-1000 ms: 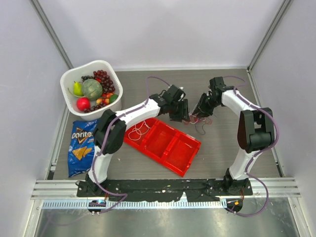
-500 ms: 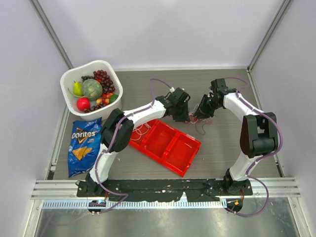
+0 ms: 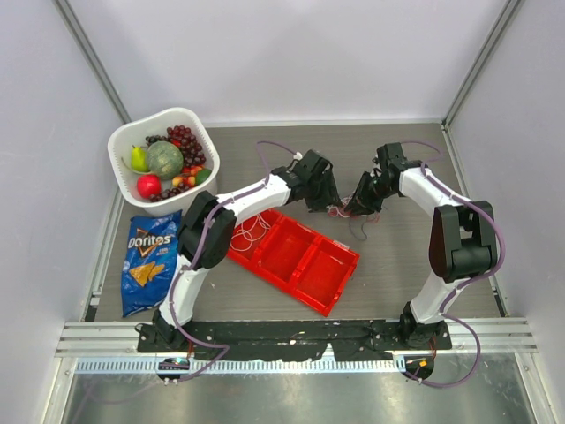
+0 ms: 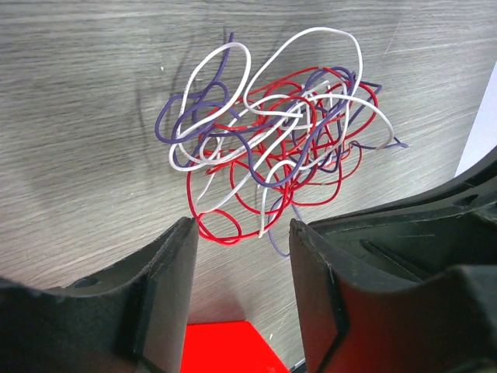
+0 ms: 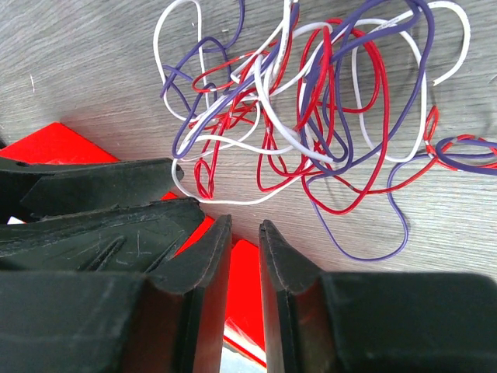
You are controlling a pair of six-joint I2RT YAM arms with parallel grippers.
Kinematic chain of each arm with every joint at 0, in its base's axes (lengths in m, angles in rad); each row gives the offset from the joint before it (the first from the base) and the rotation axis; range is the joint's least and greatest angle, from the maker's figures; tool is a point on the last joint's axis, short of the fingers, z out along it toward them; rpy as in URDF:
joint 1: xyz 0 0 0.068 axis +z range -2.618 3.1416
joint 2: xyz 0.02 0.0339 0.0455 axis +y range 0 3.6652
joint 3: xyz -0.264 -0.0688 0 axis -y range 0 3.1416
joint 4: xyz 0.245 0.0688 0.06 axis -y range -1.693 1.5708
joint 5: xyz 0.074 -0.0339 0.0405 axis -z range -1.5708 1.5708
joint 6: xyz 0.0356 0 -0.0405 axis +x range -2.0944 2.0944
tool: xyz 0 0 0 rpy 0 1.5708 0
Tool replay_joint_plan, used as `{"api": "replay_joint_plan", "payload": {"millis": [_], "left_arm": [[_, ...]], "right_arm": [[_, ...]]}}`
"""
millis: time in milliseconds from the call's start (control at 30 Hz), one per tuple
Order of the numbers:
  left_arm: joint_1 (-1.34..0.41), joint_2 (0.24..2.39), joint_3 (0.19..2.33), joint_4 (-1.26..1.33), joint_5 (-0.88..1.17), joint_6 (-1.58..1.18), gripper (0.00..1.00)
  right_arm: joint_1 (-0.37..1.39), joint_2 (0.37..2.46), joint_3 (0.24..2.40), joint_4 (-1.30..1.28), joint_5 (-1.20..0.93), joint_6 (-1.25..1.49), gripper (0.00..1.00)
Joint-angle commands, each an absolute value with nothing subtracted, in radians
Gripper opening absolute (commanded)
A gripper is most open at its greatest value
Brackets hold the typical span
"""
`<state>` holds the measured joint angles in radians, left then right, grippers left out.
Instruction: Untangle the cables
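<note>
The cables (image 3: 350, 215) are one small tangle of thin white, red and purple wires on the grey table, between my two grippers and just beyond the red tray (image 3: 305, 265). My left gripper (image 3: 327, 204) is open and empty. In the left wrist view (image 4: 242, 225) the tangle (image 4: 272, 140) lies just past its fingertips. My right gripper (image 3: 358, 204) is empty, its jaws a narrow slit apart. In the right wrist view (image 5: 245, 224) the tangle (image 5: 311, 109) lies just ahead of it. A separate loose whitish wire (image 3: 250, 231) lies in the tray's left end.
A white basket (image 3: 205, 132) of fruit stands at the back left. A blue Doritos bag (image 3: 146, 261) lies at the left. The red tray's far corner shows under both grippers (image 4: 221, 350) (image 5: 245, 287).
My left gripper first shifted right toward the tangle, then drew back a little to the left and away. My right arm has barely moved.
</note>
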<state>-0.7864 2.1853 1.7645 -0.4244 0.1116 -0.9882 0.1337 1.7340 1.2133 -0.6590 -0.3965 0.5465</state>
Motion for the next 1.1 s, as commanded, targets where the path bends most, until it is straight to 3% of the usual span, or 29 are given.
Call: {"api": "replay_joint_plan", "payload": {"millis": [0,233,633,700,867,1067], "left_arm": [[-0.782,2.163,1.784,-0.374,0.159,-0.994,0.50],[-0.779,2.197,1.825,-0.399,0.169,-1.023,0.26],[-0.778,2.238,1.852,-0.437,0.155,-1.063,0.26],[-0.776,2.243,1.856,-0.436,0.156,-1.068,0.22],[-0.776,2.227,1.861,-0.431,0.161,-1.060,0.00],[-0.775,2.149,1.793,-0.384,0.182,-1.040,0.00]], "right_arm": [[0.133,1.721,1.236,-0.652,-0.417,0.531,0.26],[0.133,1.720,1.233,-0.655,-0.410,0.525,0.26],[0.133,1.721,1.239,-0.658,-0.403,0.522,0.26],[0.133,1.720,1.238,-0.661,-0.405,0.523,0.26],[0.133,1.729,1.236,-0.655,-0.403,0.522,0.26],[0.135,1.740,1.262,-0.640,-0.411,0.537,0.31]]}}
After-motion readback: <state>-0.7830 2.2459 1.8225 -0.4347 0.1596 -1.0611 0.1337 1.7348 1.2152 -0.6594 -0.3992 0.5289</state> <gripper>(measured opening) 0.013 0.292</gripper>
